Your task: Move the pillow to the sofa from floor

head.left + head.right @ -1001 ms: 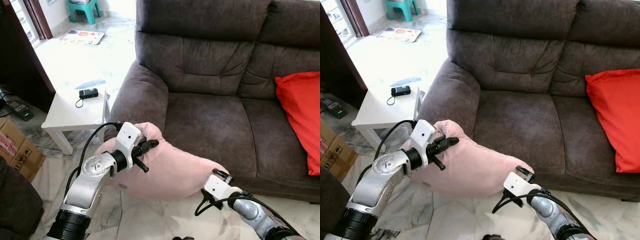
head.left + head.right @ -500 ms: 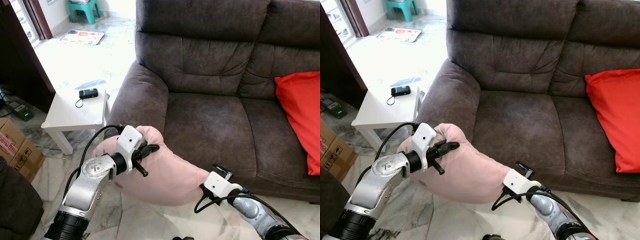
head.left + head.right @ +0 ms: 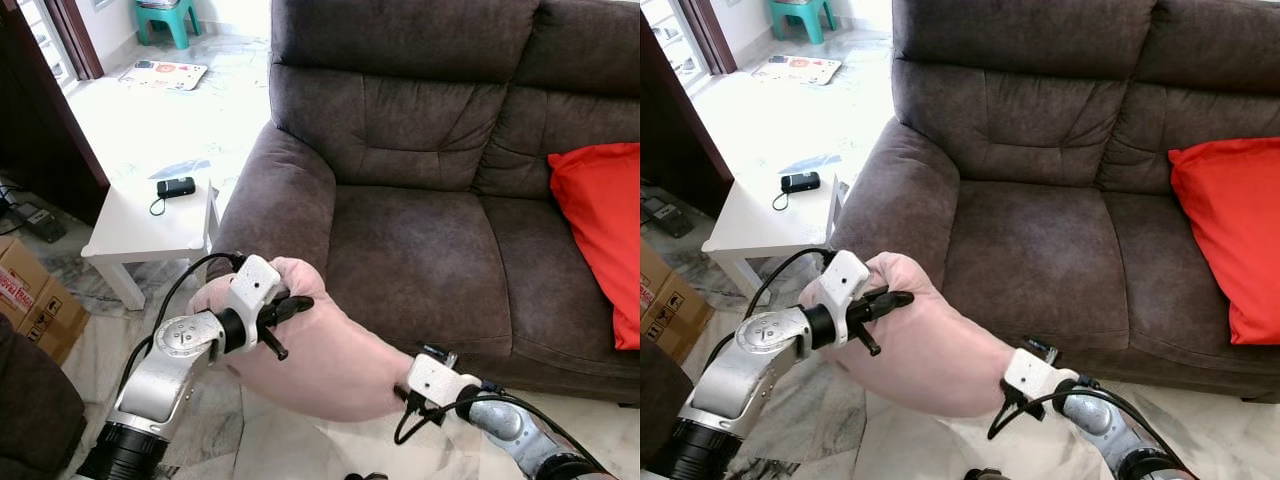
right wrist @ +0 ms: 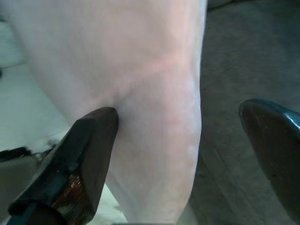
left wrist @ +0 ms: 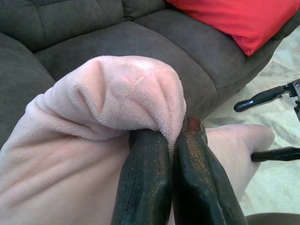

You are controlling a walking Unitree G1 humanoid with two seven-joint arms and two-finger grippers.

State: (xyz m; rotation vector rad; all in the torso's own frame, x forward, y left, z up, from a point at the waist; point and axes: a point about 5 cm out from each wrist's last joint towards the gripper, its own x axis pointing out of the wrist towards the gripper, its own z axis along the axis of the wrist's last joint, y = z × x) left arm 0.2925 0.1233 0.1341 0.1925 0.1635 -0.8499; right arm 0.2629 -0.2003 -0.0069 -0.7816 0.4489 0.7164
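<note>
Pinching a corner of the plush, fuzzy pink pillow [image 3: 330,350], the left pincer [image 5: 168,140] is clamped tight; right pincer [image 4: 183,136] spread wide around its lower end, by the brown suede-like sofa [image 3: 430,230].

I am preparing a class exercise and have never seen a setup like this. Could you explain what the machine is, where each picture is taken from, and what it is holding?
This is a household robot with two silver arms, each ending in two black fingers. The two wide pictures come from cameras in its head, looking down at a brown sofa. The two close-ups come from cameras on its wrists. It holds a pink pillow above the floor, in front of the sofa. The left gripper is pinched shut on a fold of the pillow. The right gripper is open, with the pillow's other end between its fingers. A red cushion lies on the sofa. Beside the sofa, a white side table carries a small black device.
</note>
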